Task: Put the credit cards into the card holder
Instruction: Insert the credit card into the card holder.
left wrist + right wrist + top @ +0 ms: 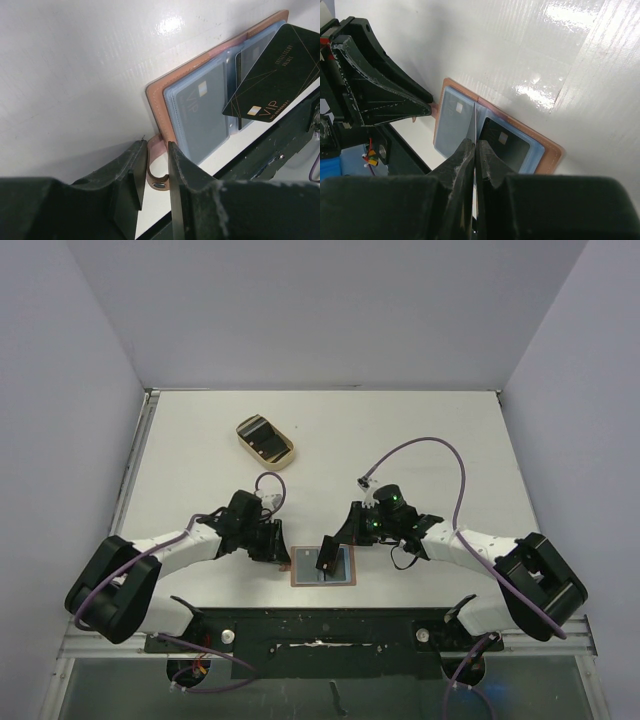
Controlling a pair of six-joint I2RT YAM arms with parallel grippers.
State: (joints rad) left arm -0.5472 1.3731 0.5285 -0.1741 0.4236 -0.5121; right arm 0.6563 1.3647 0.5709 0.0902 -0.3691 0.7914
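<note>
Okay, right gripper (474, 145): I'm pinching one black card (280, 70) between closed jaws, its free end hanging over the open pockets.
Why that hold: gripping the back end is leaving the leading edge bare for sliding into a pocket (my reading, not a certainty).
Card holder (156, 100): lying open at the near edge of the table (420, 430), blue-grey inside facing up, right under the held card.
Left gripper (156, 147): its jaws are standing slightly apart, straddling the snap tab (156, 177). I can't tell whether they are touching it. I'm judging it is placed there for steadying the holder.
Credit cards counted: three. That is the held one, a grey card (197, 112) sitting in the pocket nearer the tab, and a dark card (505, 142) sitting in the other.
Pockets: two showing.
Tray (285, 458): one, sitting well apart toward the far left, its contents too small to make out.
</note>
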